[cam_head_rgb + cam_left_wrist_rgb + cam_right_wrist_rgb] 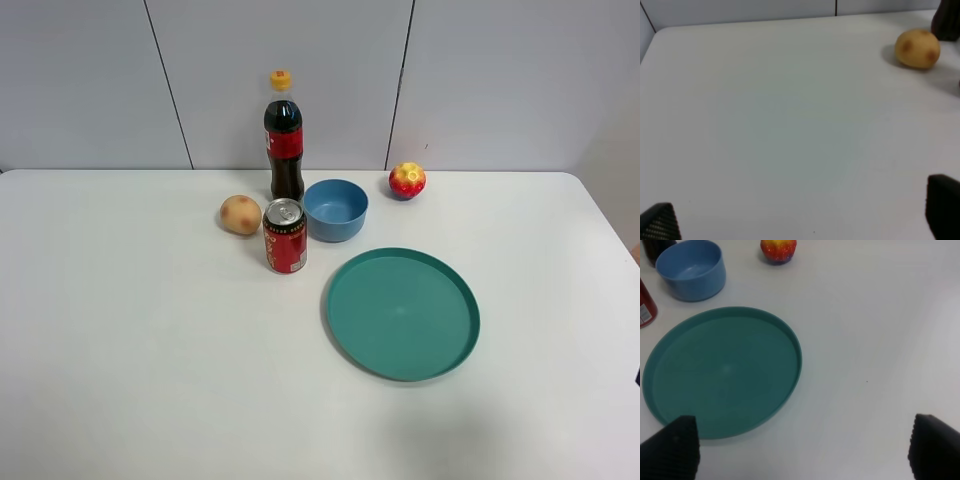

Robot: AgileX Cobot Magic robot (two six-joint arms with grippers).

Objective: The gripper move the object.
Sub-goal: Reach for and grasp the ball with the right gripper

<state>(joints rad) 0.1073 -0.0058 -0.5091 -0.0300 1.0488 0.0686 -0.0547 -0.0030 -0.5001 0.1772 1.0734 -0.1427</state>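
Note:
The small bumpy rainbow ball [407,180], red and yellow with a dark base, sits on the white table at the back, right of the blue bowl; it also shows in the right wrist view [778,250]. Neither arm shows in the exterior high view. My right gripper [805,450] is open and empty, its black fingertips [675,450] wide apart over the teal plate's near edge and bare table, well short of the ball. My left gripper [800,215] is open and empty over bare table, far from the ball.
A teal plate [455,345] lies right of centre. A blue bowl [335,210], a red can [285,236], a cola bottle [284,140] and a tan round fruit [240,214] stand at the back. The fruit also shows in the left wrist view [917,48].

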